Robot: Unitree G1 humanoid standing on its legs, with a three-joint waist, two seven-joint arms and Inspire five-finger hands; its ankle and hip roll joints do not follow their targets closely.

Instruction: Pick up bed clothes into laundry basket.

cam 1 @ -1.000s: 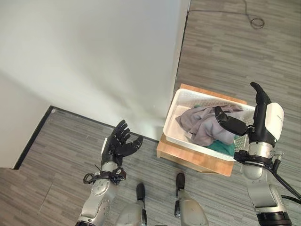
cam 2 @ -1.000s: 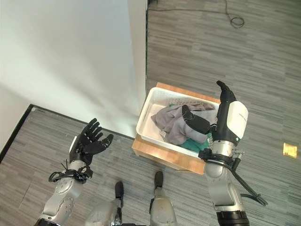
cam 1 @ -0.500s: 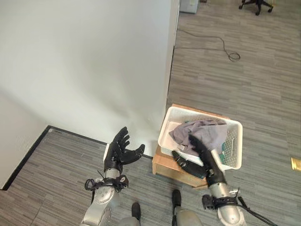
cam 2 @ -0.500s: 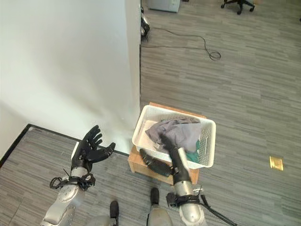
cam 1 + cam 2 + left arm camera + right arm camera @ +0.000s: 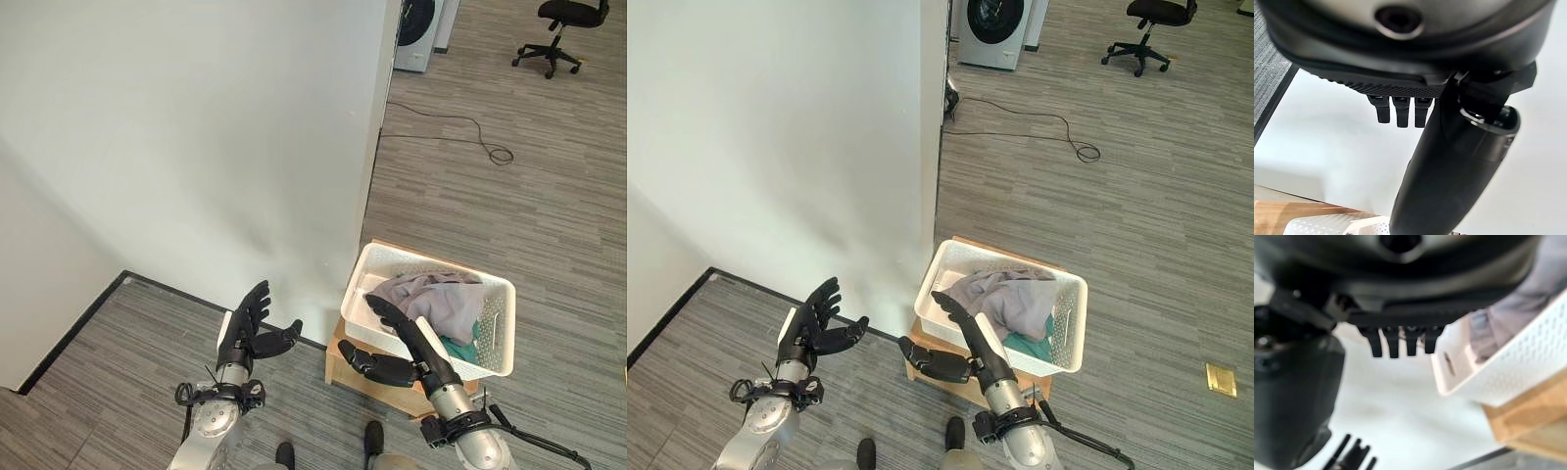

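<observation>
The laundry basket (image 5: 495, 328) is sitting just beside the white wall. Both the left hand (image 5: 247, 328) and the right hand (image 5: 397, 348) are hovering spread open, holding nothing.

Crumpled grey clothes (image 5: 431, 299) are heaped over green cloth (image 5: 458, 350) inside the white laundry basket (image 5: 498, 323), set on a wooden stand (image 5: 345, 360).

Bright, even indoor light with soft shadows on the white wall (image 5: 196, 147); both wrist views are blurred close up.
</observation>
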